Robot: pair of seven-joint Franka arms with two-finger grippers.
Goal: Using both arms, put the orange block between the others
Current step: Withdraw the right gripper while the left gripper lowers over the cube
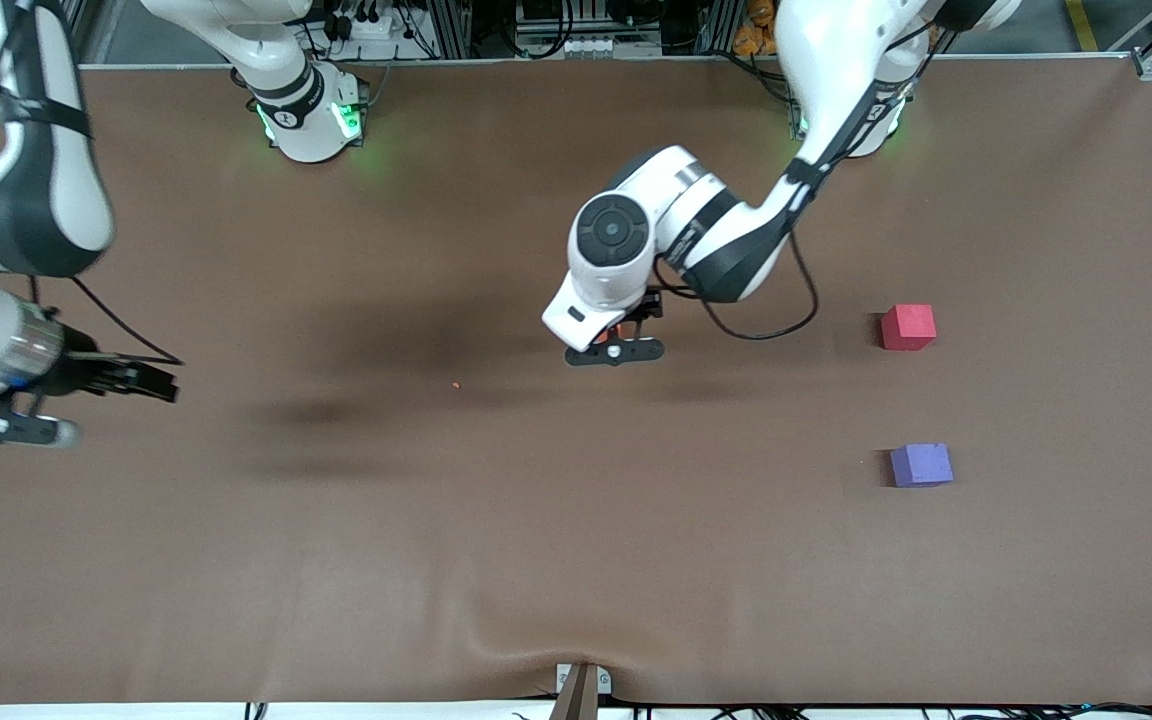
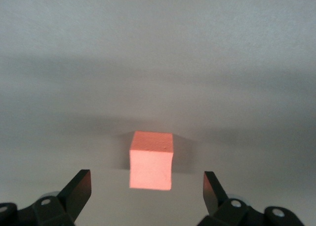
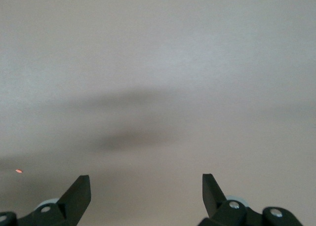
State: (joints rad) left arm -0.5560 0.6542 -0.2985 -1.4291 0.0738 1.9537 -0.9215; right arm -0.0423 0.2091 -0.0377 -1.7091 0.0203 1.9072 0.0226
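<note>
The orange block [image 2: 151, 160] sits on the brown table, just ahead of my left gripper [image 2: 146, 175], whose fingers stand open on either side without touching it. In the front view my left gripper [image 1: 616, 345] hangs over the middle of the table and hides nearly all of the block. The others lie toward the left arm's end: a pinkish-red cube [image 1: 908, 327] and a purple-blue cube [image 1: 921, 465] nearer the front camera. My right gripper [image 1: 6, 428] hovers open and empty at the right arm's end, with only bare table between its fingers [image 3: 79, 191].
A tiny orange crumb [image 1: 456, 384] lies on the brown table mat [image 1: 576, 560] between the two grippers, also seen as a crumb [image 3: 19, 170] in the right wrist view. A gap of bare mat separates the red and purple cubes.
</note>
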